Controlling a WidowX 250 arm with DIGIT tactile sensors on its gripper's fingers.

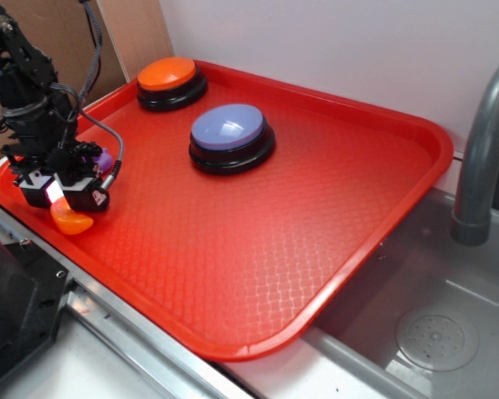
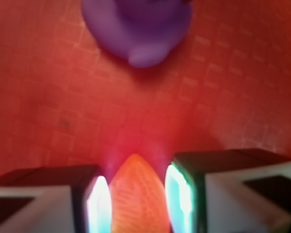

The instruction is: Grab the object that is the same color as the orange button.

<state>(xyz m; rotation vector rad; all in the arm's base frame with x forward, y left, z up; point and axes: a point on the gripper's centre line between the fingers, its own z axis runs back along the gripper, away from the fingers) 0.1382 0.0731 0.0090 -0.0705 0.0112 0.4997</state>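
1. From the outside view, the gripper is down low at the near left corner of the red tray. The orange crescent piece sticks out under it, and the purple duck sits just behind. The orange button and the lavender-blue button are far off.

2. In the wrist view, the orange crescent piece sits between the two fingers, which squeeze it on both sides. The purple duck is apart, up ahead.

3. It looks like the grabbing step. Next, I think, it should lift straight up and keep squeezing.
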